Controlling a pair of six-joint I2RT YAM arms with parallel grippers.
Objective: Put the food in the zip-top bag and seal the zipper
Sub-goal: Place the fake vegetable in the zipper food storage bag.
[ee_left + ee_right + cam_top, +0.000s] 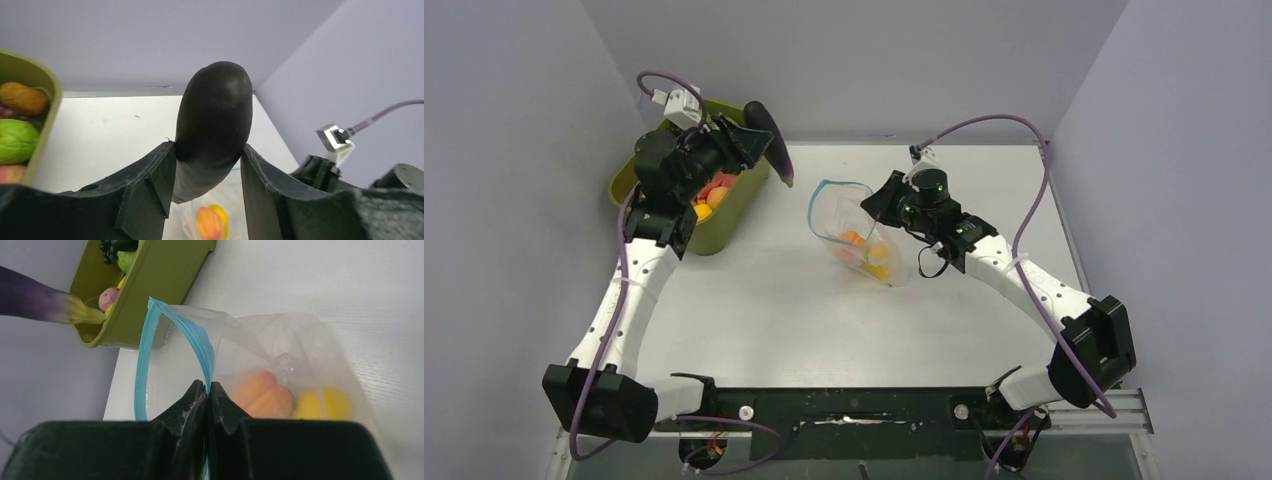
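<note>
Purple eggplant (215, 110) clamped between left gripper (209, 152) jaws, right gripper (207, 390) pinched, apparently on zipper (206, 347).

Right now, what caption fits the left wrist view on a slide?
Left gripper clamps the dark purple eggplant, with the olive tub at left.

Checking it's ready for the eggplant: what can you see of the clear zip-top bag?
The clear, floppy plastic zip-top bag sits on the white table, right of the olive-green plastic tub. Its teal-blue zipper strip gapes in an open loop. The right gripper is shut on one side of that mouth edge. A peach-coloured toy fruit and a yellow one lie inside.
</note>
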